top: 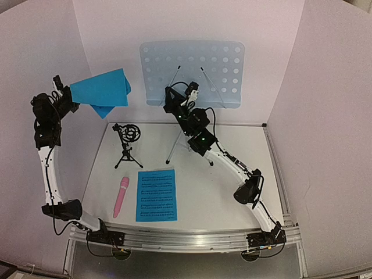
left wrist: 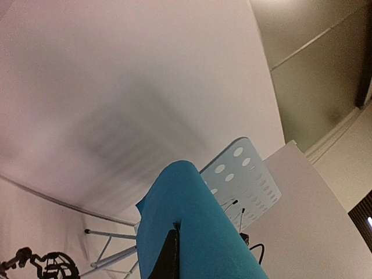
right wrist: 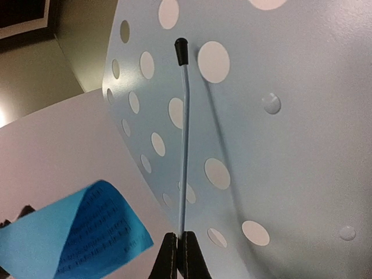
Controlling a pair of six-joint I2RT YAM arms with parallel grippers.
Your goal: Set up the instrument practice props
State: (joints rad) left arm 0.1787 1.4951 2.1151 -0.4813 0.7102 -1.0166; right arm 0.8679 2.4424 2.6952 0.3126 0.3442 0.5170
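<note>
**Stand up at the back, one page in the air**

You are looking at the pale-blue music stand [top: 192, 72] standing on its silver tripod at the back of the counter [top: 232, 168], its perforated desk facing the arms. Your right end effector [right wrist: 179, 256] is pinching the lower end of the stand's thin wire arm [right wrist: 184, 145], fingers closed tight on it (the black tip is pointing up across the desk).

Your left end effector [left wrist: 173, 253] is gripping one blue sheet-music page [top: 103, 92], raised to the left of the stand and well above the counter; the sheet is drooping and curling over the fingers.

The second page [top: 156, 195] is lying flat near the front of the counter. The pink microphone [top: 121, 196] is lying just beside that page's left edge, apart from it. The black mic stand [top: 127, 142] is standing upright behind them, left of the tripod legs, its ring mount holding nothing.
</note>
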